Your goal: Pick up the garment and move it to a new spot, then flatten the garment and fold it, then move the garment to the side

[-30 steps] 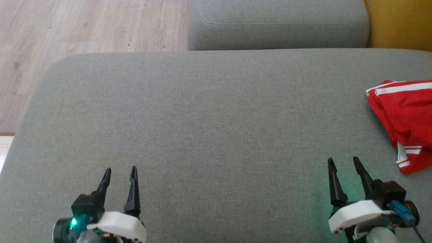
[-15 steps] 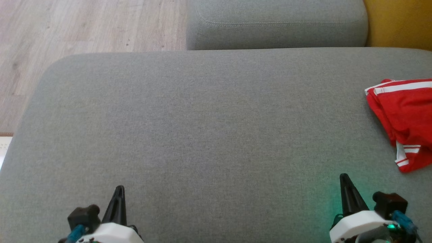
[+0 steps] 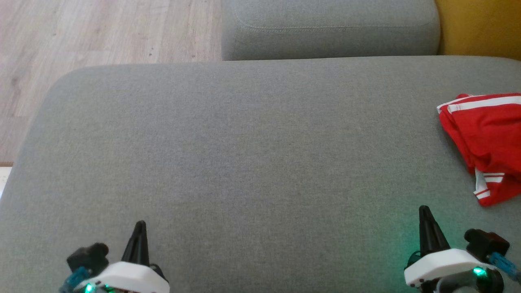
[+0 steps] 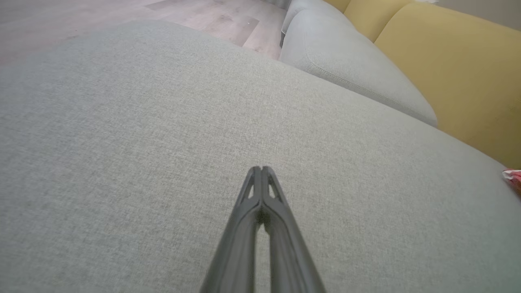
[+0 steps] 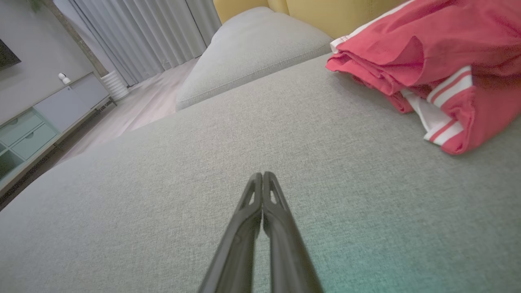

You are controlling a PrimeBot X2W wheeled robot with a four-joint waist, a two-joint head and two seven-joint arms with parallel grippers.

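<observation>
The garment (image 3: 486, 138) is a red piece of clothing with white stripes, loosely folded at the right edge of the grey cushion (image 3: 252, 154). In the right wrist view the garment (image 5: 431, 69) lies ahead and to the right. My right gripper (image 3: 424, 212) is shut with nothing in it, low over the cushion, short of the garment. In its own wrist view the right gripper (image 5: 262, 176) has its tips pressed together. My left gripper (image 3: 140, 226) is shut and empty at the lower left, far from the garment. The left gripper (image 4: 261, 170) hovers over bare cushion.
A second grey cushion (image 3: 329, 28) sits beyond the big one. A yellow backrest (image 3: 480, 26) rises at the far right. Wooden floor (image 3: 93, 32) lies past the cushion's left and far edges. A pale sideboard (image 5: 44, 118) stands across the room.
Both grippers went from open to shut and drew back toward the bottom edge. The camera view shifted slightly. The garment lies as before.
</observation>
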